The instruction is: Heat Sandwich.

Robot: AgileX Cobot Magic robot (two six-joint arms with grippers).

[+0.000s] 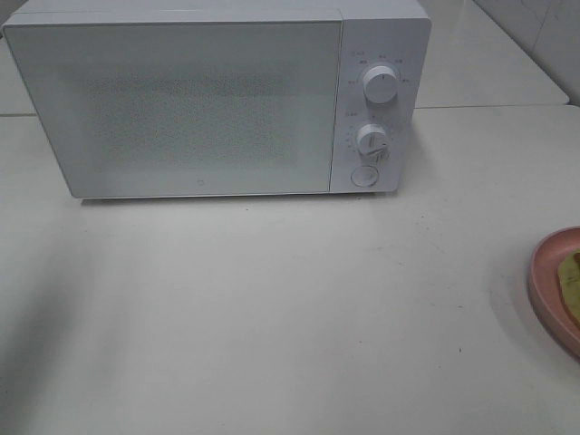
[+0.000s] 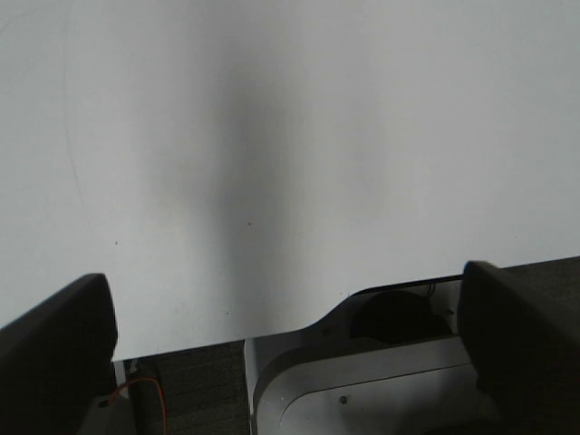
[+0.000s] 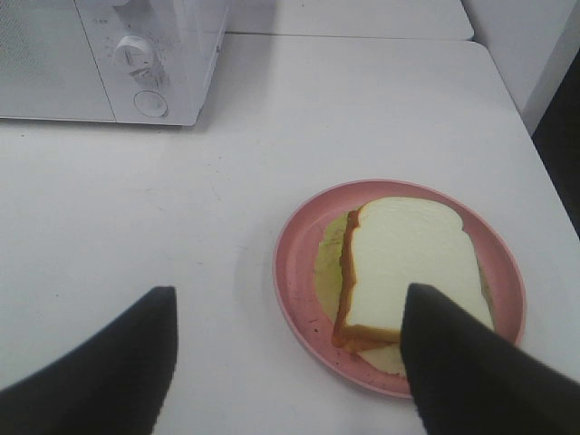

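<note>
A white microwave [image 1: 217, 95] is standing at the back of the white counter [image 1: 272, 308], its door shut and its two round dials and a round button lining the panel on its right side. In the high view neither arm is showing; only a sliver of the pink plate [image 1: 555, 288] is peeking in at the right edge, with a bit of yellow-green on it.

The right wrist view is giving the fuller look — the sandwich [image 3: 408, 272] is lying on the pink plate, its top slice of white bread with tan crust facing up and a lower slice and pale yellow-green filling sticking out beneath it on the side toward the microwave. The plate is sitting well apart from the microwave, toward the counter's right side. The right gripper [image 3: 290, 362] is hanging above the counter with its two dark fingers [image 3: 109, 372] spread wide and holding nothing; one finger is overlapping the sandwich's near corner in the picture, though I cannot tell whether it is touching.

The left gripper [image 2: 290, 353] is hovering over bare counter near its edge — its dark fingers are standing wide apart with nothing between them.
</note>
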